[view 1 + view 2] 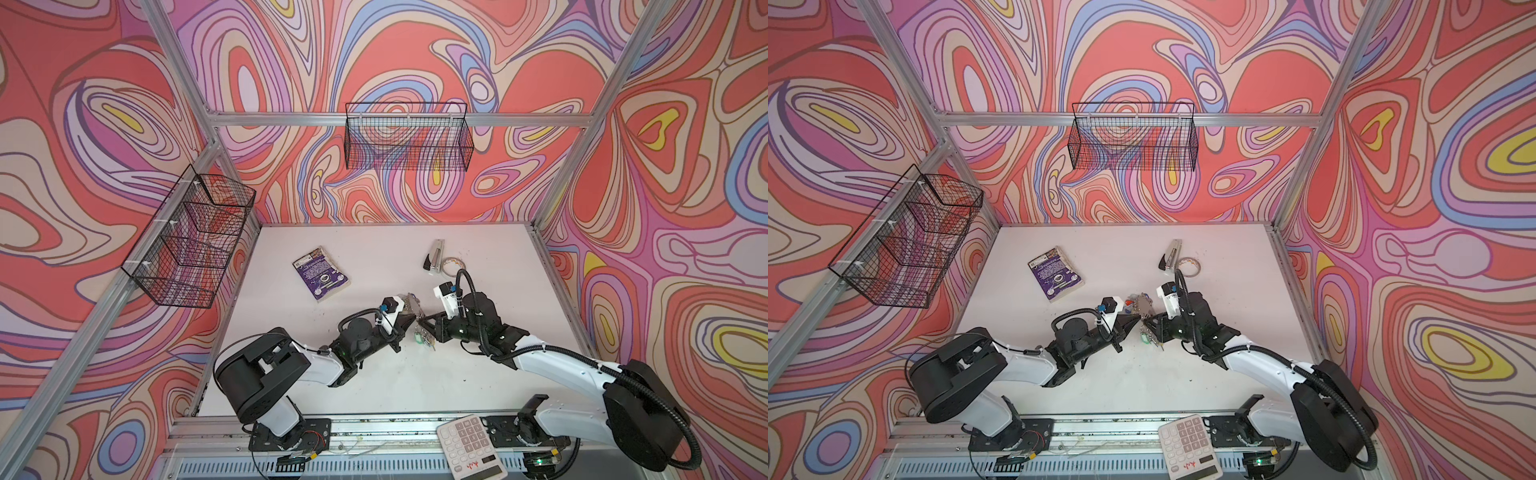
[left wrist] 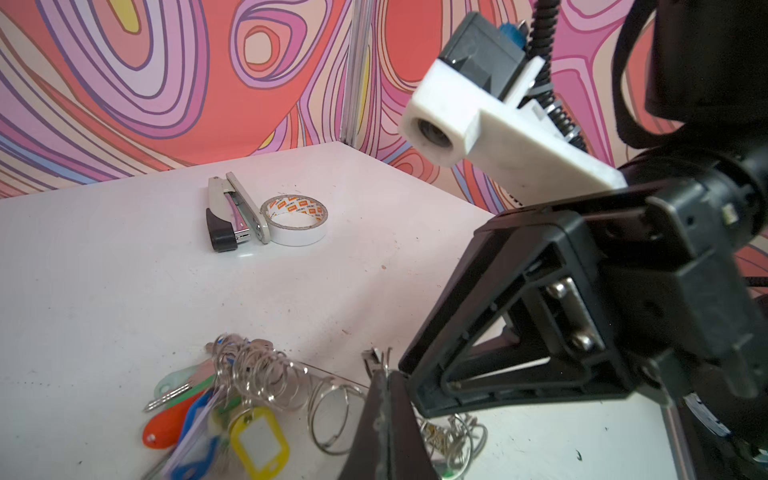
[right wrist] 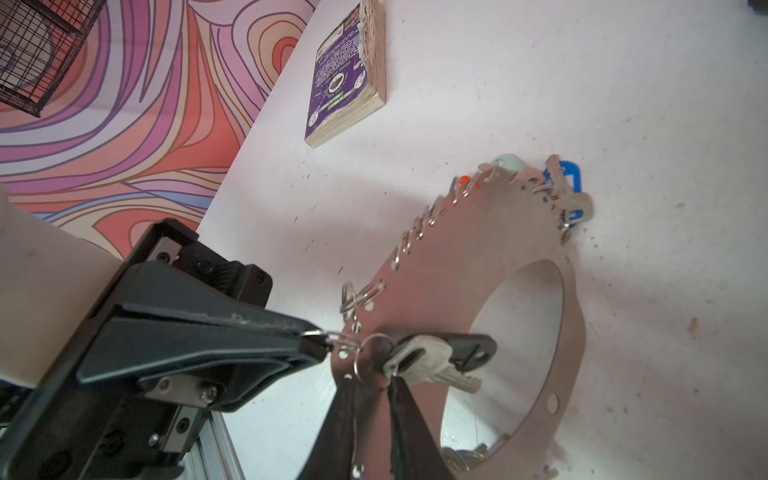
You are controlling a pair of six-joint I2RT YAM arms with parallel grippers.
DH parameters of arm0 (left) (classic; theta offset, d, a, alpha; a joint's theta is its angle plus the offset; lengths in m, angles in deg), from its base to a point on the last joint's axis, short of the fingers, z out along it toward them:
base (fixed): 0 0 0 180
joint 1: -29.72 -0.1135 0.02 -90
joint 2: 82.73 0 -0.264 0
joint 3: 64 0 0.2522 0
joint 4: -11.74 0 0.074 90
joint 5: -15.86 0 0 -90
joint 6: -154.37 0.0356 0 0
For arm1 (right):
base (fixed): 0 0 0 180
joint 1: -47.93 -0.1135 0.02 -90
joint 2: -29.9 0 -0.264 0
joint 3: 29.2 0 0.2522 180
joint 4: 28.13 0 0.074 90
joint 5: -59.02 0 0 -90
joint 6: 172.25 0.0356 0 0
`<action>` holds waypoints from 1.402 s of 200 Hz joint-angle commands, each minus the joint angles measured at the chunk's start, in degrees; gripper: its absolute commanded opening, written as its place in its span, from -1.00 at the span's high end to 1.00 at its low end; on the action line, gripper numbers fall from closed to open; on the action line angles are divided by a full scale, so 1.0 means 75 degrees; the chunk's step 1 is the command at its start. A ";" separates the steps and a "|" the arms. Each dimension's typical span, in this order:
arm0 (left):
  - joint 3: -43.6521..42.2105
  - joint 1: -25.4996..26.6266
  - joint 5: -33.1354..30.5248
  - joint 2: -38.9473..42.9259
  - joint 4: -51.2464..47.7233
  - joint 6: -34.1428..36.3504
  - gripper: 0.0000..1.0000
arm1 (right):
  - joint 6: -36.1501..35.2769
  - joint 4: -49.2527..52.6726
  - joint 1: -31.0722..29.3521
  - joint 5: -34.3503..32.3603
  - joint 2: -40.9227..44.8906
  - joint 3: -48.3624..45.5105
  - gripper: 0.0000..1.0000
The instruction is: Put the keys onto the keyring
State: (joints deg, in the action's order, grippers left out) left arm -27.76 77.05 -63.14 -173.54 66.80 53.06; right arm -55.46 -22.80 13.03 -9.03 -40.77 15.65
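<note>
Tabletop (image 1: 415, 386) lies open around keyring (image 3: 519, 241); left hand (image 3: 318, 341) pinched shut on its edge, right hand (image 3: 372, 384) unclear

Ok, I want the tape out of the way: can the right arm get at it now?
Probably yes: the tape roll lies on open table just beyond the right gripper, only the stapler beside it. But that gripper is busy at the keys.

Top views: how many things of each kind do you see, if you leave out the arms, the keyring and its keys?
Book: 1
Stapler: 1
Tape roll: 1
Calculator: 1
Wire basket: 2
Total: 6
</note>
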 commanded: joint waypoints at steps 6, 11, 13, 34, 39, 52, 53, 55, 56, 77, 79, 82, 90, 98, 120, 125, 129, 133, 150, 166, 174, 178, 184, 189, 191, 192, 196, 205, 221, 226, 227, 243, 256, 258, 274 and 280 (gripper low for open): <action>0.0509 0.0084 -0.0214 -0.0065 0.0887 0.0258 1.00 | 0.0155 -0.0002 -0.0023 0.0335 -0.0034 -0.0117 0.58; 0.0556 0.0081 -0.0197 -0.0079 0.0881 0.0264 1.00 | 0.0155 0.0031 -0.0023 0.0373 -0.0023 -0.0073 0.57; 0.0572 0.0080 -0.0186 -0.0086 0.0888 0.0265 1.00 | 0.0149 0.0045 -0.0023 0.0370 -0.0016 -0.0054 0.57; 0.0748 0.0076 -0.0024 -0.0104 0.0890 0.0285 1.00 | 0.0037 0.0248 -0.0015 0.0160 0.0164 0.0118 0.53; 0.0773 0.0076 -0.0006 -0.0084 0.0890 0.0289 1.00 | 0.0010 0.0264 -0.0006 0.0068 0.0240 0.0148 0.51; 0.0825 0.0078 -0.0047 -0.0047 0.0884 0.0254 1.00 | -0.0077 0.0256 0.0093 -0.0041 0.0433 0.0235 0.48; 0.0830 0.0077 -0.0054 -0.0040 0.0882 0.0254 1.00 | -0.0084 0.0256 0.0111 -0.0043 0.0452 0.0242 0.48; 0.0833 0.0082 -0.0059 -0.0035 0.0883 0.0254 1.00 | -0.0089 0.0250 0.0145 -0.0056 0.0480 0.0247 0.47; 0.0834 0.0085 -0.0060 -0.0034 0.0887 0.0254 1.00 | -0.0084 0.0253 0.0166 -0.0056 0.0499 0.0254 0.47; 0.0873 0.0064 -0.0048 0.0025 0.0886 0.0221 1.00 | 0.0176 -0.0339 0.0844 0.0346 0.0884 0.0038 0.45; 0.0871 0.0055 -0.0031 0.0031 0.0881 0.0211 1.00 | 0.0228 -0.0464 0.0926 0.0437 0.0928 -0.0018 0.44; 0.0876 0.0046 -0.0008 0.0036 0.0879 0.0193 1.00 | 0.0305 -0.0667 0.1018 0.0566 0.0998 -0.0105 0.43; 0.0870 0.0020 0.0122 0.0034 0.0879 0.0130 1.00 | 0.0485 -0.1249 0.1278 0.0879 0.1184 -0.0347 0.40; 0.0870 -0.0033 0.0274 0.0040 0.0879 0.0034 1.00 | 0.0598 -0.1639 0.1436 0.1037 0.1345 -0.0531 0.34; 0.1202 -0.0283 0.0803 0.0103 0.0879 -0.0318 1.00 | 0.0402 -0.2470 0.1491 0.1082 0.1571 -0.0834 0.03; 0.1226 -0.0336 0.0982 0.0107 0.0879 -0.0367 1.00 | 0.0336 -0.2597 0.1501 0.1106 0.1561 -0.0846 -0.02; 0.1246 -0.0381 0.1106 0.0109 0.0878 -0.0397 1.00 | 0.0301 -0.2725 0.1506 0.1143 0.1539 -0.0860 -0.06; 0.1272 -0.0421 0.1219 0.0124 0.0879 -0.0418 1.00 | 0.0285 -0.2886 0.1511 0.1190 0.1490 -0.0880 -0.08; 0.1335 -0.0553 0.1534 0.0194 0.0880 -0.0488 1.00 | 0.0311 -0.3558 0.1516 0.1336 0.1196 -0.0911 -0.14; 0.1409 -0.0643 0.1649 0.0268 0.0888 -0.0540 1.00 | 0.0477 -0.4181 0.1584 0.1496 0.0806 -0.0884 -0.09; 0.1441 -0.0678 0.1680 0.0296 0.0890 -0.0583 1.00 | 0.0648 -0.4472 0.1682 0.1612 0.0621 -0.0846 -0.03; 0.1460 -0.0694 0.1699 0.0323 0.0891 -0.0605 1.00 | 0.0789 -0.4663 0.1728 0.1680 0.0545 -0.0857 -0.01; 0.1475 -0.0725 0.1713 0.0343 0.0889 -0.0629 1.00 | 0.0995 -0.4988 0.1832 0.1802 0.0453 -0.0885 0.01; 0.1479 -0.0743 0.1711 0.0370 0.0881 -0.0646 1.00 | 0.1151 -0.5209 0.1907 0.1948 0.0411 -0.0906 0.02; 0.1485 -0.0753 0.1718 0.0381 0.0886 -0.0656 1.00 | 0.1210 -0.5285 0.1948 0.1986 0.0397 -0.0919 0.01; 0.1488 -0.0760 0.1707 0.0379 0.0888 -0.0664 1.00 | 0.1239 -0.5315 0.1964 0.2002 0.0392 -0.0921 0.01; 0.1492 -0.0776 0.1703 0.0400 0.0882 -0.0681 1.00 | 0.1331 -0.5426 0.2029 0.2059 0.0369 -0.0921 0.01; 0.1514 -0.0803 0.1737 0.0430 0.0881 -0.0696 1.00 | 0.1532 -0.5579 0.2170 0.2170 0.0333 -0.0914 -0.02; 0.1515 -0.0859 0.1837 0.0514 0.0884 -0.0706 1.00 | 0.1645 -0.5531 0.2358 0.2322 0.0373 -0.0824 -0.16; 0.1515 -0.0882 0.1869 0.0545 0.0884 -0.0713 1.00 | 0.1581 -0.5355 0.2394 0.2286 0.0396 -0.0760 -0.18; 0.1515 -0.0883 0.1877 0.0549 0.0887 -0.0715 1.00 | 0.1554 -0.5286 0.2398 0.2275 0.0398 -0.0753 -0.18; 0.1487 -0.0942 0.1976 0.0665 0.0879 -0.0730 1.00 | 0.1013 -0.4120 0.2425 0.1952 0.0395 -0.0336 -0.13; 0.1446 -0.0987 0.1990 0.0748 0.0887 -0.0770 1.00 | 0.0944 -0.3996 0.2438 0.2015 0.0314 -0.0213 -0.07; 0.1444 -0.0999 0.1990 0.0760 0.0890 -0.0775 1.00 | 0.0950 -0.4008 0.2438 0.2050 0.0291 -0.0209 -0.07; 0.1420 -0.1043 0.2046 0.0811 0.0888 -0.0833 1.00 | 0.1075 -0.4351 0.2436 0.2474 0.0149 -0.0168 -0.05; 0.1440 -0.1058 0.2098 0.0828 0.0888 -0.0867 1.00 | 0.1095 -0.4401 0.2437 0.2597 0.0064 -0.0145 -0.02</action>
State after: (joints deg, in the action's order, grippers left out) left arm -18.71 69.75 -49.47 -169.74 67.48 47.79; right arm -47.20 -55.06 31.00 6.62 -38.61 13.03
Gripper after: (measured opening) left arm 0.047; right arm 0.527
